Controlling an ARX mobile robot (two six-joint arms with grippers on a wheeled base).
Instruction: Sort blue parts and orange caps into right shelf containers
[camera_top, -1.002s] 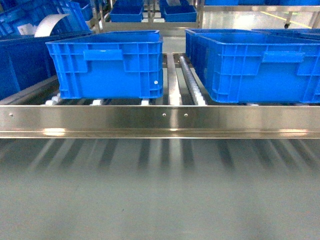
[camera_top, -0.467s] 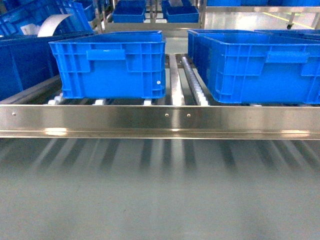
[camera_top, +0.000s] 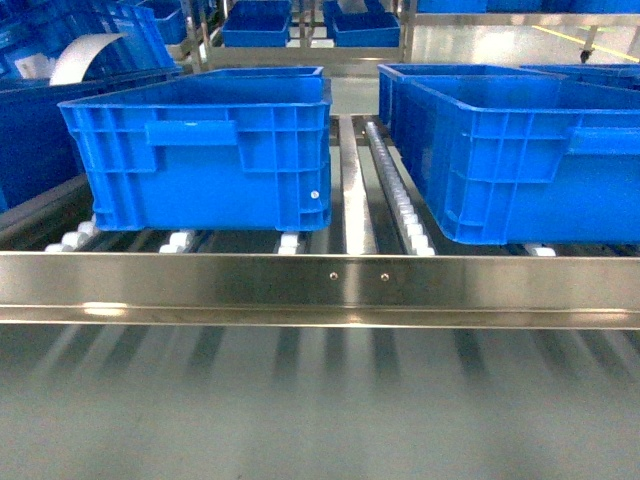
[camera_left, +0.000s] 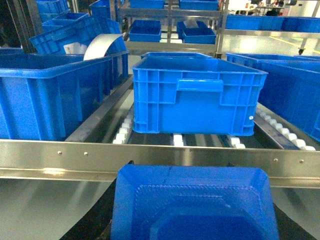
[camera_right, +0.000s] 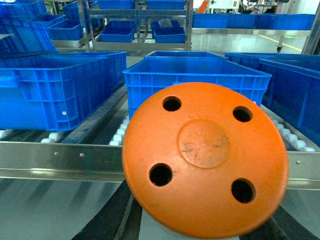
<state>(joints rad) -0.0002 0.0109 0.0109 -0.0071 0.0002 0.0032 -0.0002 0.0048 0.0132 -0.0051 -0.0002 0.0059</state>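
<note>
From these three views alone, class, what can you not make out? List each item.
- Right gripper: right wrist view, hidden behind the orange cap.
- Left gripper: left wrist view, hidden behind the blue part.
- Crate insides: head view, walls block them.
- Right crate: head view, cut off by the edge.

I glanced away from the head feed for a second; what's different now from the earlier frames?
The view closed in on the shelf: the left blue crate and right blue crate appear larger and lower in frame, and so does the steel rail. The crates sit in the same places on the rollers. Neither gripper shows in the head view.
</note>
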